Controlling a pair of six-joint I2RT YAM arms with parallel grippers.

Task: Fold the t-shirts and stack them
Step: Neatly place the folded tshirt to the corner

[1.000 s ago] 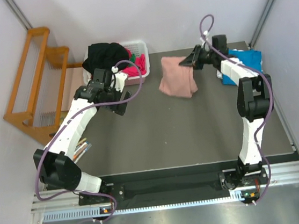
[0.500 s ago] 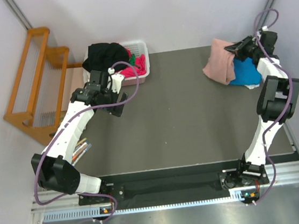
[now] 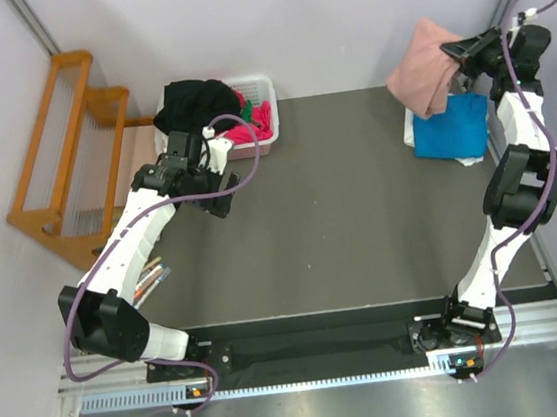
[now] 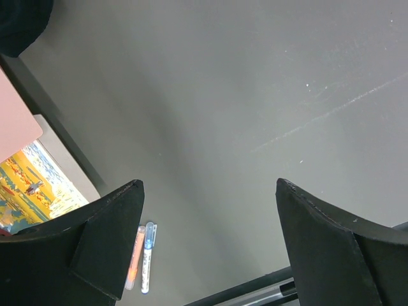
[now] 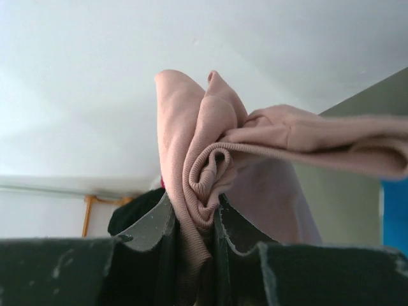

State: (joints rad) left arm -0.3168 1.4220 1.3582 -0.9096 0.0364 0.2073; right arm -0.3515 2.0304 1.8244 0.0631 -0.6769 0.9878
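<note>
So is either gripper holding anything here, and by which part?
The right gripper is shut on the salmon-pink t-shirt, pinching a bunched fold of cloth. The left gripper is open, holding nothing.

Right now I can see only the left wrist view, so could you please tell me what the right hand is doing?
Observer: The right hand is shut on the salmon-pink t-shirt, which is lifted off the table at the far right corner.
Operator: Thank you. Is anything lying under it?
Observer: Yes, a folded blue t-shirt lies flat on the table just below the hanging pink one.
Operator: And where are the other shirts?
Observer: At the far left, the white basket holds magenta cloth, and a black t-shirt is draped over its left end.
</note>
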